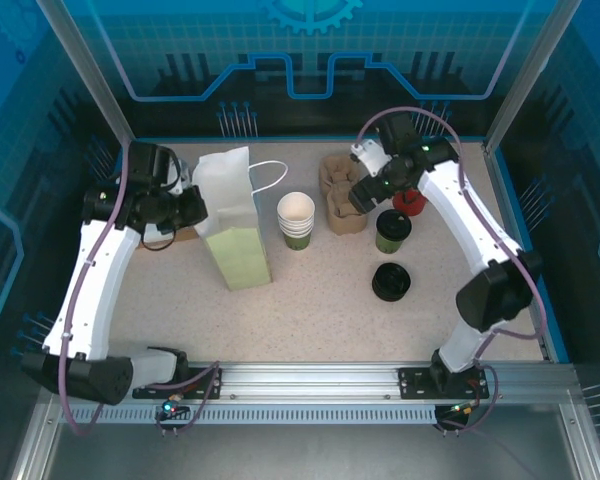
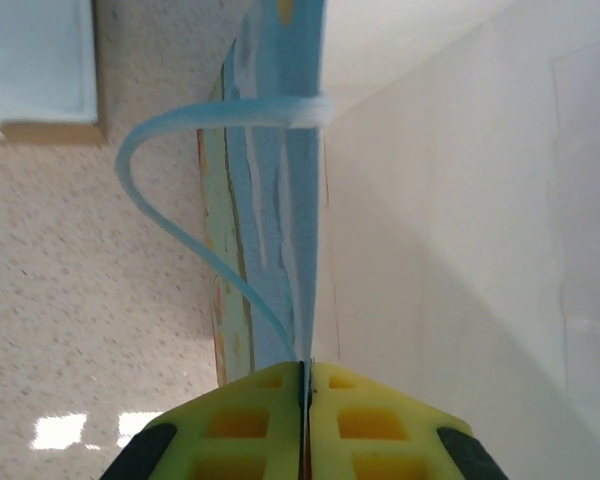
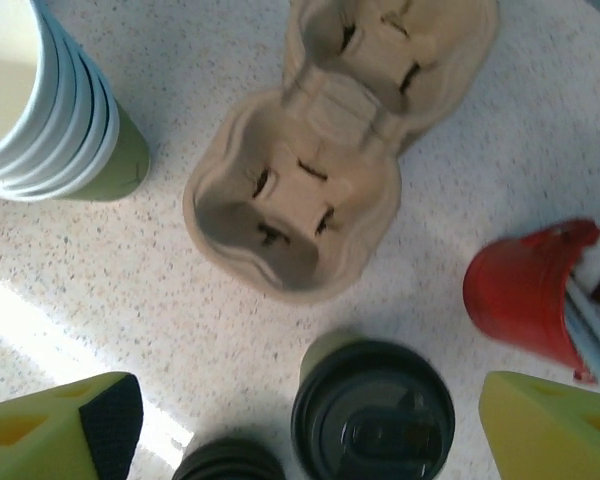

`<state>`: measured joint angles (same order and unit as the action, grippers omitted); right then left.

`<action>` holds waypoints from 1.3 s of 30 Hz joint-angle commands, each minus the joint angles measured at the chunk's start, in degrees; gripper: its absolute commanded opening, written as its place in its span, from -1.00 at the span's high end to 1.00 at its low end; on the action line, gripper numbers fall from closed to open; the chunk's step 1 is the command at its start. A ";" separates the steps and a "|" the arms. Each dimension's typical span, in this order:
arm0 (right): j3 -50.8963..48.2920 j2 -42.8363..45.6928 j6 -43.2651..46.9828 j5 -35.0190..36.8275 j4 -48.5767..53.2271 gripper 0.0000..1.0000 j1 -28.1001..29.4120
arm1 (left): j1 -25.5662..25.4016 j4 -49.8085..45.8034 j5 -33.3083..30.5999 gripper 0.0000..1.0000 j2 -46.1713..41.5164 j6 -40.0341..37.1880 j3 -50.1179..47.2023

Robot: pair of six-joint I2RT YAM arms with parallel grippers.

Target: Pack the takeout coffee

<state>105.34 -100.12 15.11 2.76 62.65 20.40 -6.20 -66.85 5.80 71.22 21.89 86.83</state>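
Takeout coffee (image 1: pixel 392 232) upright on the table (image 1: pixel 310 320), near-right of the pulp carrier (image 3: pixel 310 200), framed by wide-open, empty right fingers (image 3: pixel 65 425) — light, crushable paper, best squeezed gently mid-wall under the lid (image 3: pixel 372 420) — left fingers (image 2: pixel 270 415) pinched shut on the paper bag (image 2: pixel 460 200) edge.

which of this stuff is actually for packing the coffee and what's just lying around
for the job: takeout coffee, paper bag, cup carrier, left gripper shut on bag, right gripper open

lying about: paper cup stack, black lids, red container

Matt paper bag (image 1: pixel 235 215); pulp cup carrier (image 3: pixel 310 190); takeout coffee (image 3: pixel 372 415) lid glossy plastic.
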 commanded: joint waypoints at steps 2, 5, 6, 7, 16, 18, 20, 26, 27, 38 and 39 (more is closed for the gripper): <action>9.99 -8.40 7.24 -0.10 6.45 -0.65 0.91 | -0.88 4.10 5.47 0.95 -4.36 5.07 -5.96; 17.09 -15.01 5.76 2.04 9.82 -0.50 0.82 | -1.61 5.47 5.96 0.93 -5.09 6.14 -8.40; 19.54 -17.27 4.79 2.56 11.30 -0.45 0.78 | -2.12 5.94 5.80 0.91 -5.18 6.39 -8.99; 21.18 -18.91 3.73 2.89 12.44 -0.42 0.76 | -2.56 6.42 5.68 0.90 -5.07 6.57 -9.36; 23.77 -26.05 -4.22 5.63 12.01 -0.35 0.17 | -4.77 7.69 5.01 0.15 -4.36 7.07 -10.13; 24.00 -27.23 -5.22 5.87 12.05 -0.35 -0.17 | -4.79 7.25 4.79 0.06 -4.81 6.78 -9.53; 24.12 -28.15 -6.01 5.43 12.14 -0.33 -0.44 | -4.79 6.46 4.09 -0.08 -5.29 6.42 -8.34; 24.43 -30.43 -7.26 4.97 11.66 -0.20 -0.81 | -4.72 5.51 2.82 -0.43 -7.57 6.11 -4.42; 24.60 -30.78 -7.67 5.05 11.60 -0.17 -0.97 | -4.73 5.55 2.63 -0.45 -8.07 6.00 -3.81; 25.79 -32.08 -9.05 6.03 11.64 0.11 -1.43 | -4.72 5.42 1.68 -0.46 -10.30 5.98 1.05; 25.79 -31.90 -9.05 6.11 11.55 0.13 -1.43 | -4.71 5.23 1.50 -0.46 -10.32 5.89 1.35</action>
<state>129.14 -131.39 6.81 8.49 73.03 19.44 -10.57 -60.66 8.60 61.45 28.40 86.26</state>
